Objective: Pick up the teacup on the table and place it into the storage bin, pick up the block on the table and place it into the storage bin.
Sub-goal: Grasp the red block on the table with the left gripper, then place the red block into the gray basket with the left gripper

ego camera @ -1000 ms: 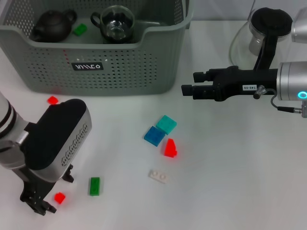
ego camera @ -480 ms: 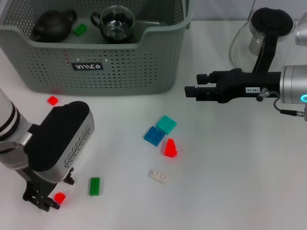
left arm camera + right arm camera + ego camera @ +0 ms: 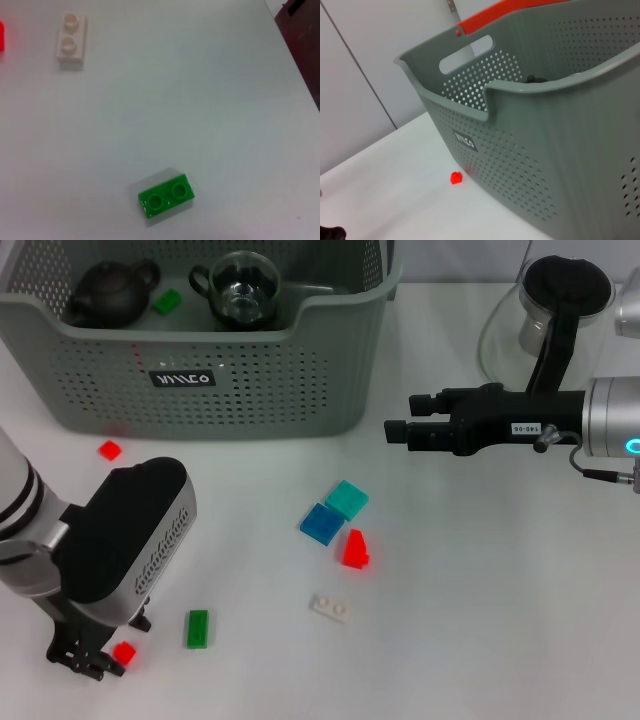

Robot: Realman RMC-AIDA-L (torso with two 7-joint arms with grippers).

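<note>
The grey-green storage bin [image 3: 330, 360] stands at the back left, and its perforated wall [image 3: 545, 130] fills the right wrist view. Inside it are a clear glass teacup [image 3: 240, 285], a dark teapot [image 3: 108, 295] and a green block [image 3: 167, 302]. Loose blocks lie on the table: teal [image 3: 347, 499], blue [image 3: 322, 524], red [image 3: 353, 549], white [image 3: 330, 608], green [image 3: 197, 628] and a small red one [image 3: 124, 652]. My left gripper [image 3: 88, 660] hangs low at the front left, right beside that small red block. My right gripper [image 3: 400, 418] hovers open and empty to the right of the bin.
A clear glass jug with a black lid [image 3: 560, 300] stands at the back right, behind my right arm. Another red block [image 3: 109, 450] lies in front of the bin, also seen as the red block [image 3: 455, 178]. The left wrist view shows the green block [image 3: 166, 195] and white block [image 3: 71, 36].
My right gripper drew back slightly to the right, then held still. My left arm shifted a little toward the table's front, staying by the small red block.
</note>
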